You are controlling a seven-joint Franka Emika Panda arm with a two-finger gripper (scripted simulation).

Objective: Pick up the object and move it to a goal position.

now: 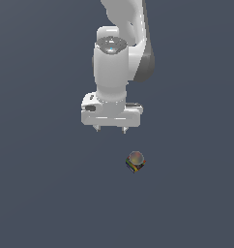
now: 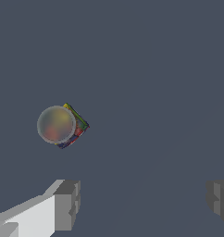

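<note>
The object [image 1: 135,162] is a tiny dark block with red, yellow, green and blue patches and a greyish rounded top, lying on the flat grey floor. It also shows in the wrist view [image 2: 63,126]. My gripper [image 1: 110,129] hangs above the floor, up and toward the exterior view's left of the object, not touching it. Its jaws stand wide apart and hold nothing. In the wrist view the gripper [image 2: 141,201] shows two grey fingertips [image 2: 67,203], with the object lying beyond them and off to one side.
A flat grey floor [image 1: 41,193] fills both views. The white arm [image 1: 124,43] rises above the gripper. Nothing else shows.
</note>
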